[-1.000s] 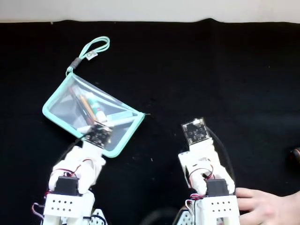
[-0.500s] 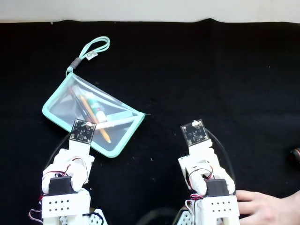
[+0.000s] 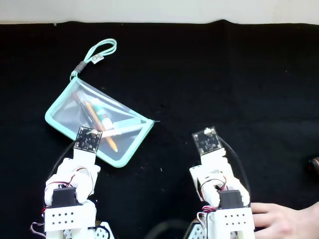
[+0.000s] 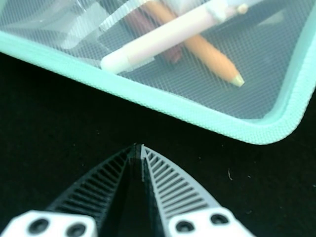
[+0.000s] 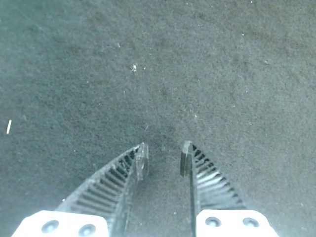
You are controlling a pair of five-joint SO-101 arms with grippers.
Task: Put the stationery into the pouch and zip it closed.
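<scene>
The white pen (image 4: 163, 42) and orange pencil (image 4: 207, 54) lie inside the mesh pouch (image 4: 163, 106), and it looks zipped, so the job seems about done. The next move may be only to check the zip. The left gripper (image 4: 138, 147) is pinched shut on nothing, just beside the pouch's green edge. The right gripper (image 5: 163, 150) is a little open over the black cloth (image 5: 197, 59), well apart from the pouch.

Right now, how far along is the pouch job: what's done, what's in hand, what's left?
Done: the pens and pencil lie inside the pouch, whose teal edge looks closed where visible. In hand: nothing; the left jaws are shut and empty just short of that edge, the right jaws open over black cloth. Left: probably only confirming the zip's far end.
</scene>
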